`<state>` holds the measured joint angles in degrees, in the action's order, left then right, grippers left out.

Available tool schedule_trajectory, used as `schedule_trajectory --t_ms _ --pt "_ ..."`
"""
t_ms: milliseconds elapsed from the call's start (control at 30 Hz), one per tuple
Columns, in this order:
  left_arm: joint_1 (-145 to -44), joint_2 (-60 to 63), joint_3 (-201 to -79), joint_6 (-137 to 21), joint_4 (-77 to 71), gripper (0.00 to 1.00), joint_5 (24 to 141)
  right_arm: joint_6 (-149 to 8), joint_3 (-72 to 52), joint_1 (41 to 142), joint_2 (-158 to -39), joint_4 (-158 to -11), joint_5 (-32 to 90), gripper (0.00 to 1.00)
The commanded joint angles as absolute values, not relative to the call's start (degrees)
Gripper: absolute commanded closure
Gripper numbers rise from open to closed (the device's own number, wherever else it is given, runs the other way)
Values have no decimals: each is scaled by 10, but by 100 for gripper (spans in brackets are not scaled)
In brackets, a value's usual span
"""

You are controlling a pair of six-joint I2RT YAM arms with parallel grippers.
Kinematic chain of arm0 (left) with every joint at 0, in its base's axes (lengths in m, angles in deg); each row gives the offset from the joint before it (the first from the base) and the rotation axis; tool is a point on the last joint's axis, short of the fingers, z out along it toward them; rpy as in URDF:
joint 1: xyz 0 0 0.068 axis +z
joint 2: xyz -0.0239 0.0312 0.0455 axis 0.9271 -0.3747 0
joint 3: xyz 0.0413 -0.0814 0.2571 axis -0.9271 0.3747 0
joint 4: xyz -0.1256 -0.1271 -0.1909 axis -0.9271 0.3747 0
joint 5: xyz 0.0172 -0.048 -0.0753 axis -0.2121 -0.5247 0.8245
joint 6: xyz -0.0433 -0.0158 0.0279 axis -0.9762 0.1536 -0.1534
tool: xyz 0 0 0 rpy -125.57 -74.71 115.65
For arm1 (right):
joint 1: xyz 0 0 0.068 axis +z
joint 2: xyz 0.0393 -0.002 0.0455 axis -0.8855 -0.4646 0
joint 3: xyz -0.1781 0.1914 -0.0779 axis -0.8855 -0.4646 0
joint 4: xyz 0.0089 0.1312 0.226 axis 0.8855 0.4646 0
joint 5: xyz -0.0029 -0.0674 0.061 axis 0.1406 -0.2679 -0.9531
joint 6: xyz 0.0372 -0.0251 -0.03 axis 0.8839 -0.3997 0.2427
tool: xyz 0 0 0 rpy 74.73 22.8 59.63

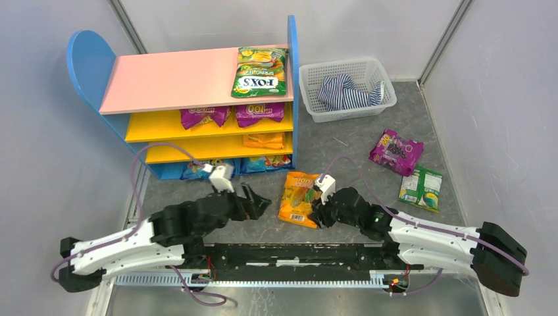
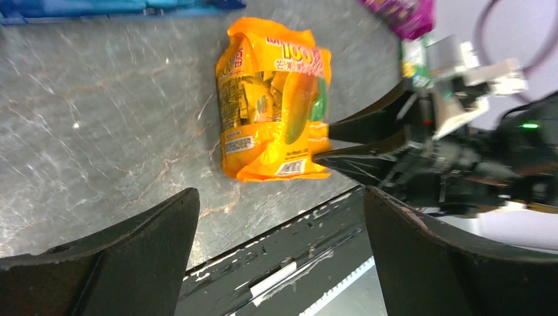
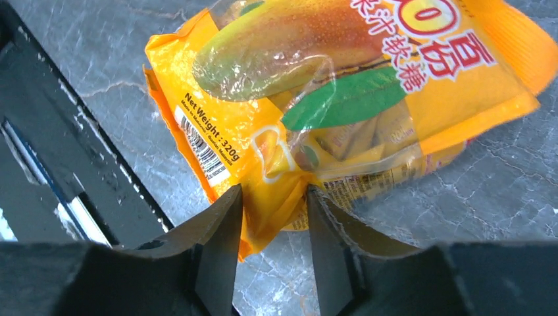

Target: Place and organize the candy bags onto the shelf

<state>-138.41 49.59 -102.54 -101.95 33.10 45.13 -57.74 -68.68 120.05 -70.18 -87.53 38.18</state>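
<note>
Right gripper (image 3: 273,197) is letting go of the bottom edge of the orange candy bag (image 3: 342,85), mid-frame; it looks light, soft, slippery. Left gripper (image 2: 279,197) gapes wide, empty.

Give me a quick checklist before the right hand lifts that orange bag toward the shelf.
1. Right hand pinched on the orange bag: no, its fingers are opening around a fold at the bag's edge.
2. Grip deep enough to lift: cannot tell, only the edge is between the fingers.
3. Left hand open and empty: ok.
4. Left hand clear of the route to the shelf: cannot tell, it sits close beside the bag, in front of the shelf.
5. Room beside the shelved orange bag: ok, bare board to its left.
</note>
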Motion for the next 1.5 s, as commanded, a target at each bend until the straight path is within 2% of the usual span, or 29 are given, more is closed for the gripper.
schedule_trajectory --t_ms 0,167,233,367,600,767,933,1100,1200,1333,1467 --pt "-1384 380 -1024 -1057 229 0 498 -615 -670 1214 -669 -805 414 48" --pt "-1382 266 -1014 -1042 137 0 534 -629 -667 1214 -612 -798 467 23" --pt "-1375 229 -1004 -1051 104 1 556 -630 -666 1214 -610 -801 474 18" --pt "-1361 166 -987 -1060 45 5 602 -631 -672 1214 -618 -809 471 16" --pt "-1330 103 -970 -1057 4 19 637 -666 -673 1214 -625 -788 480 2" --pt "-1316 85 -960 -1054 -27 35 661 -678 -673 1215 -619 -798 473 2" --pt "-1314 83 -966 -1052 -27 67 683 -708 -639 1225 -626 -762 518 2" --pt "-1313 123 -968 -1058 -7 87 686 -767 -615 1291 -618 -779 537 2" --pt "-1312 158 -970 -1066 20 93 684 -835 -605 1386 -624 -804 584 2" --pt "-1310 210 -972 -1082 49 95 690 -943 -601 1510 -658 -854 686 2" --pt "-1309 259 -972 -1099 73 98 698 -1017 -605 1549 -719 -928 745 2"
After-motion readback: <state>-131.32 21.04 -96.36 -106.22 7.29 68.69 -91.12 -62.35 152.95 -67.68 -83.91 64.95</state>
